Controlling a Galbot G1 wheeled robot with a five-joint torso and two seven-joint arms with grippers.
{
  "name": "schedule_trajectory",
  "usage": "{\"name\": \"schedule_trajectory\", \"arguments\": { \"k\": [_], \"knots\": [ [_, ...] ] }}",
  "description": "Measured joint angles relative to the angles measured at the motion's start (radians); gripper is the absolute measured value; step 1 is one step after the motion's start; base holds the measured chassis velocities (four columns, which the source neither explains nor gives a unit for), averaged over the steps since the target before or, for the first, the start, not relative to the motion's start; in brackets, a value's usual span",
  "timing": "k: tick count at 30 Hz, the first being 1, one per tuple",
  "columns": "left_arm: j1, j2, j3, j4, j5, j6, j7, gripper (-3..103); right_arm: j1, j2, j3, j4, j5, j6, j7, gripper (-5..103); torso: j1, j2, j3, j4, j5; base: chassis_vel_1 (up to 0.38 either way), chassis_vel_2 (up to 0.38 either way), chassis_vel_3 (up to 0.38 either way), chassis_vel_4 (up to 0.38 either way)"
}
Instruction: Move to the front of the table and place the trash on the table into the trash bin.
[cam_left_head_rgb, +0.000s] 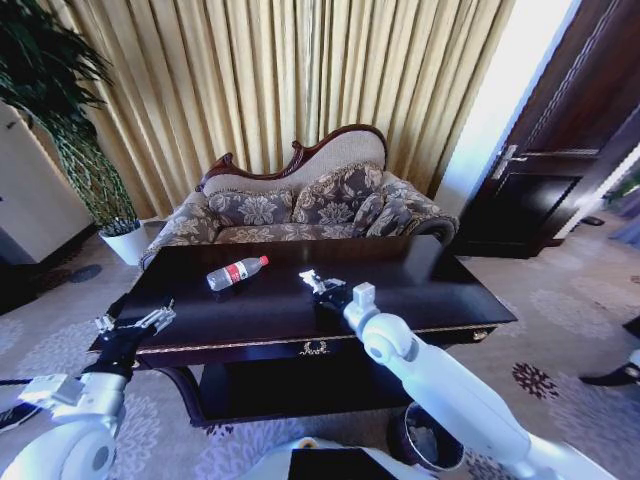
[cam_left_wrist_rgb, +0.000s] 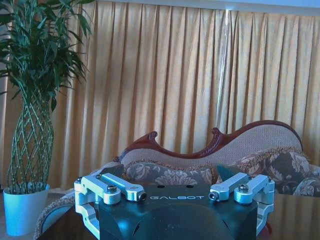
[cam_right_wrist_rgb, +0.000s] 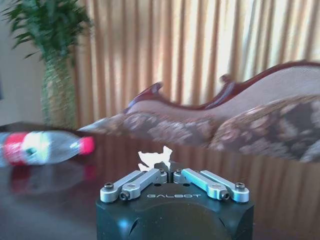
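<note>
You're at the table (cam_left_head_rgb: 450, 300) now — right gripper (cam_left_head_rgb: 313, 283) is over its middle, pinched shut on a paper wad (cam_right_wrist_rgb: 155, 157). Left gripper (cam_left_head_rgb: 140, 322) hangs spread wide at the left edge. Bottle (cam_left_head_rgb: 236, 272) lies on top, untouched. Bin (cam_left_head_rgb: 428, 440) by your base already holds something pale — bottle and this wad remain.

Left hand (cam_left_wrist_rgb: 176, 196) with fingers spread, floral sofa (cam_left_wrist_rgb: 225, 165), potted plant (cam_left_wrist_rgb: 30, 125), gold curtains (cam_left_wrist_rgb: 175, 75)

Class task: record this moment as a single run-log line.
right claw: shut on paper wad, over table | left claw: open, table's left edge | bottle: lying on table | trash bin: floor
</note>
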Motion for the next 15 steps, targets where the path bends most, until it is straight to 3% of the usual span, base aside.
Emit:
{"name": "schedule_trajectory", "arguments": {
  "k": [3, 11, 15],
  "knots": [
    [-0.010, 0.001, 0.005, 0.018, -0.008, -0.003, 0.000, 100, -0.100, -0.011, 0.125, 0.048, -0.019, 0.013, 0.006, 1, 0.000, 0.000, 0.000, -0.0004, 0.0001, 0.000, 0.000, 0.000, 0.000],
    [-0.018, 0.005, 0.012, 0.052, -0.011, -0.020, 0.003, 100, -0.272, 0.035, 0.257, 0.126, -0.078, 0.048, 0.084, 1, 0.000, 0.000, 0.000, 0.0004, 0.0001, 0.000, 0.000, 0.000, 0.000],
    [-0.025, 0.024, 0.012, 0.070, -0.038, -0.031, 0.007, 100, -0.402, 0.070, 0.350, 0.167, -0.181, 0.099, 0.085, 1, 0.000, 0.000, 0.000, -0.0001, 0.0000, 0.000, 0.000, 0.000, 0.000]
  ]
}}
